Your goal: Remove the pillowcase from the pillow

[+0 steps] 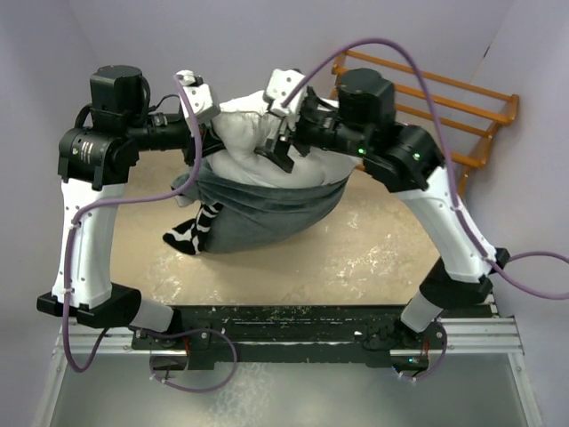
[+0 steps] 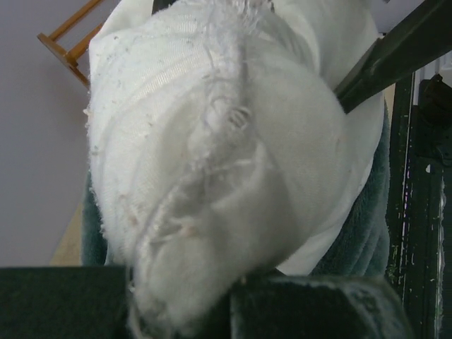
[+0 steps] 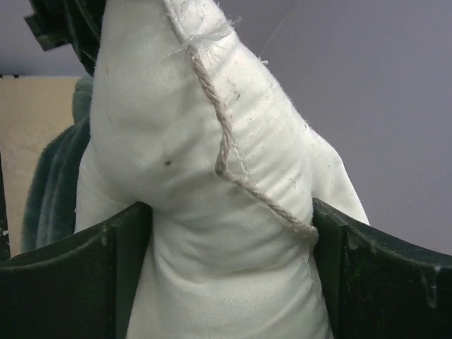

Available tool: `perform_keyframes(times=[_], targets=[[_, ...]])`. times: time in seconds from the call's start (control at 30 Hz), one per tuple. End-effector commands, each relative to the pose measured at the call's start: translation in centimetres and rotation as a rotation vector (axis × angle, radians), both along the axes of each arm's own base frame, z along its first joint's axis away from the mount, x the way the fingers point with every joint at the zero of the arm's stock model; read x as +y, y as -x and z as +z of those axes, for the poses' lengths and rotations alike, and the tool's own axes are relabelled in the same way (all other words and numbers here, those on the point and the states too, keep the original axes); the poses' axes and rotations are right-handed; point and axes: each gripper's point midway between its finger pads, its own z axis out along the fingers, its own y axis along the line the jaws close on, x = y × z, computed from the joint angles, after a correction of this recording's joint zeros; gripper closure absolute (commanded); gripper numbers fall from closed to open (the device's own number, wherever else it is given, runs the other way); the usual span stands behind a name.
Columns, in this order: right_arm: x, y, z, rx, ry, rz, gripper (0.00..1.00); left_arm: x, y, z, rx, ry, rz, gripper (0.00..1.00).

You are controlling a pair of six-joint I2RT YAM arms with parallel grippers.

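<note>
Both my arms reach to upper centre. Left gripper [image 1: 197, 133] pinches pillow [image 1: 244, 147] fabric; right gripper [image 1: 277, 142] is open wide around its corner. Pillowcase [image 1: 258, 209] sags below, over beige table [image 1: 356, 258]; orange rack [image 1: 462, 111] upper right.

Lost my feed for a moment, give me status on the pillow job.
Left gripper shut on pillow. Right gripper jaws wide, pillow corner between them. Pillowcase hangs low, still round pillow's lower half. Nothing in the way.
</note>
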Motion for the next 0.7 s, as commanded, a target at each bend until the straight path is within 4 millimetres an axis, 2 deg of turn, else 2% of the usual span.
perform_keyframes(times=[0.0, 0.03, 0.07, 0.1, 0.13, 0.17, 0.2, 0.27, 0.3, 0.37, 0.47, 0.57, 0.67], targets=[[1.5, -2.2, -4.3, 0.06, 0.101, -0.031, 0.16, -0.5, 1.8, 2.0, -0.078, 0.024, -0.07, 1.0], [1.6, -2.6, -4.3, 0.055, 0.094, -0.048, 0.29, -0.5, 2.1, 2.1, -0.079, 0.025, -0.076, 0.99], [1.8, -2.8, -3.9, 0.052, 0.069, -0.061, 0.45, -0.4, 2.3, 2.1, -0.082, 0.024, -0.076, 0.89], [1.8, -2.9, -3.3, 0.044, 0.036, -0.068, 0.62, -0.3, 2.4, 2.0, -0.089, 0.017, -0.074, 0.66], [1.6, -3.2, -2.7, 0.038, -0.003, -0.096, 0.86, -0.1, 2.6, 2.0, -0.098, 0.01, -0.062, 0.3], [1.1, -3.7, -1.6, 0.027, -0.064, -0.145, 1.0, 0.3, 2.4, 2.1, -0.11, 0.003, -0.032, 0.13], [0.4, -3.8, 0.0, 0.003, -0.135, -0.186, 1.0, 1.0, 2.0, 2.2, -0.131, -0.009, 0.021, 0.05], [-1.3, -4.9, 1.9, -0.054, -0.229, -0.288, 1.0, 2.2, 1.6, 2.4, -0.188, -0.04, 0.101, 0.0], [-1.9, -5.2, 2.2, -0.071, -0.254, -0.323, 1.0, 2.8, 1.6, 2.6, -0.218, -0.062, 0.129, 0.0], [-2.6, -4.7, 3.4, -0.103, -0.3, -0.326, 1.0, 4.0, 1.7, 2.2, -0.25, -0.122, 0.173, 0.01], [-2.7, -2.9, 5.0, -0.136, -0.362, -0.246, 1.0, 5.6, 2.1, -0.5, -0.243, -0.259, 0.182, 0.0], [-2.1, -1.1, 5.7, -0.128, -0.385, -0.152, 1.0, 6.8, 2.1, -3.9, -0.217, -0.372, 0.177, 0.01], [-2.2, -0.4, 6.1, -0.12, -0.407, -0.125, 1.0, 7.6, 2.1, -6.5, -0.227, -0.451, 0.163, 0.02]])
